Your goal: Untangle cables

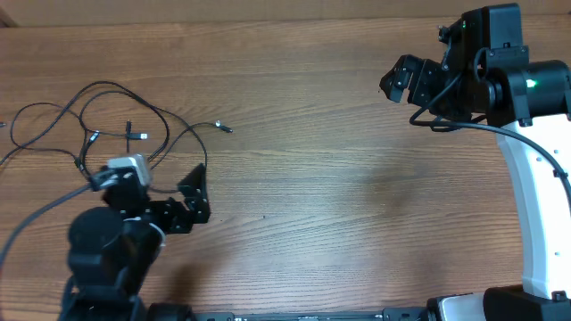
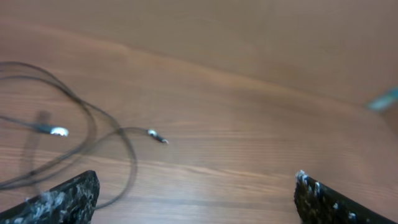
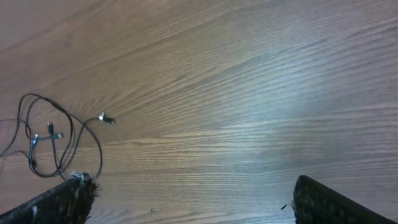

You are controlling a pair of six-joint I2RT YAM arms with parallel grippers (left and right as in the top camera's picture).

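The cables [image 1: 107, 120] are thin black cords lying in loose overlapping loops at the table's left, with silvery plug tips, one tip [image 1: 223, 128] reaching right. My left gripper [image 1: 192, 201] is open and empty, just below and right of the loops. The left wrist view shows the loops [image 2: 81, 134] and a plug tip [image 2: 157, 135] ahead of its open jaws [image 2: 196, 196]. My right gripper [image 1: 401, 80] is open and empty, far away at the upper right. The right wrist view shows the cables [image 3: 53, 140] at far left beyond its open jaws [image 3: 193, 199].
The wooden table [image 1: 321, 178] fills every view. A thicker black wire [image 1: 36, 214] runs from the left arm off the left edge. The right arm's white link shows at the right edge.
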